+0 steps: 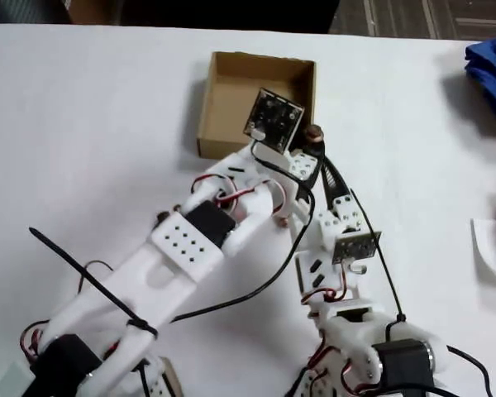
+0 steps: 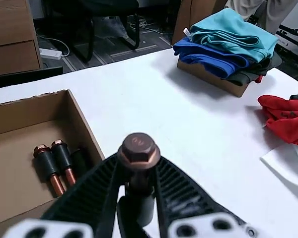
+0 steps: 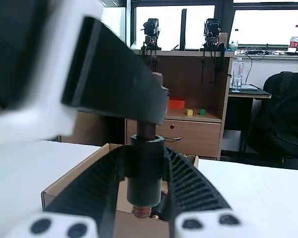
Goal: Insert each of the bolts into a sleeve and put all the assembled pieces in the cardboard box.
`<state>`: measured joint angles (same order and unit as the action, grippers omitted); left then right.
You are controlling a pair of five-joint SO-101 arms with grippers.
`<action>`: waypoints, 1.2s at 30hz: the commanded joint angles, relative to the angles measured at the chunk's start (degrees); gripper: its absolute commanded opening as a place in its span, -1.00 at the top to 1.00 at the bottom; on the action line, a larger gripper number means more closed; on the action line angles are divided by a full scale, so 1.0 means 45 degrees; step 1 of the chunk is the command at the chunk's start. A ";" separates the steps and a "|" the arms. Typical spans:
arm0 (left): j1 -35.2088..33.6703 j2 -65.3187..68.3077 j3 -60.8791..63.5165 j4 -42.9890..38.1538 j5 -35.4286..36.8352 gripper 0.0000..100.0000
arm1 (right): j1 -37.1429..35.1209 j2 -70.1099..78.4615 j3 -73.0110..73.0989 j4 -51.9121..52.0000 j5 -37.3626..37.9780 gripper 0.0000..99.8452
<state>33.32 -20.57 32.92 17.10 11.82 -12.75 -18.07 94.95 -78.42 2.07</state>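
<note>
Copper hex-head bolt [image 2: 139, 147], black sleeve [image 3: 145, 171]

Coppery, dull-shining metal bolt [image 2: 139, 148], matt black sleeve [image 3: 145, 171], rough brown cardboard box [image 1: 264, 58], smooth white tabletop [image 1: 83, 124], soft folded cloth [image 2: 223, 44]

High view overhead, looking down at a slant on the table [image 1: 91, 132], both wrist views low and close-in, left facing across the tabletop, right facing the room behind, all three share the cardboard box [image 1: 231, 99].

White arms [image 1: 140, 273], blk servos [image 1: 213, 222] & cables [image 1: 256, 289], zip tie [image 1: 83, 269], ribbed blk tool fingers [image 2: 89, 193]
</note>
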 commanded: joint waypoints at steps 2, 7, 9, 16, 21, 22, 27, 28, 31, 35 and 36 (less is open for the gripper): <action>-0.0078 -0.0176 -0.0244 0.0156 -0.0117 0.94 | 0.0049 0.0010 -0.0469 -0.0342 0.0059 0.96; -0.0254 -0.0176 -0.0908 0.0918 -0.0039 0.61 | 0.0049 0.0010 -0.0469 -0.0342 0.0059 0.96; -0.0254 -0.0176 -0.1299 0.1504 -0.0039 0.47 | 0.0049 0.0010 -0.0469 -0.0342 0.0059 0.96; -0.0293 -0.0195 -0.2002 0.1758 -0.0117 0.39 | 0.0049 0.0010 -0.0469 -0.0342 0.0059 0.96; -0.0703 -0.1114 -0.2667 0.1797 -0.0117 0.39 | 0.0068 0.0088 -0.0469 -0.0264 0.0020 0.96; -0.0938 -0.1504 -0.2667 0.1875 -0.0117 0.39 | 0.0088 0.0107 -0.0469 -0.0264 0.0000 0.96; -0.2872 -0.2969 -0.2198 0.3067 -0.0020 0.39 | 0.0147 0.0068 -0.0879 0.0694 0.0000 0.96; -0.3341 -0.3087 -0.1924 0.3263 -0.0020 0.39 | 0.0186 0.0088 -0.1114 0.1182 0.0000 0.96; -0.4435 -0.3282 -0.0674 0.3653 -0.0020 0.39 | 0.0635 0.0010 -0.1817 0.2725 0.0000 0.96; -0.5216 -0.3282 0.1104 0.3692 -0.0020 0.39 | 0.1514 0.0010 -0.3849 0.4737 0.0371 0.96; -0.5275 -0.3282 0.1475 0.3692 -0.0020 0.39 | 0.1729 0.0010 -0.4611 0.5558 0.0703 0.96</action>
<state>11.52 -33.14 36.62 33.54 11.65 -8.00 -17.63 83.78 -59.96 2.77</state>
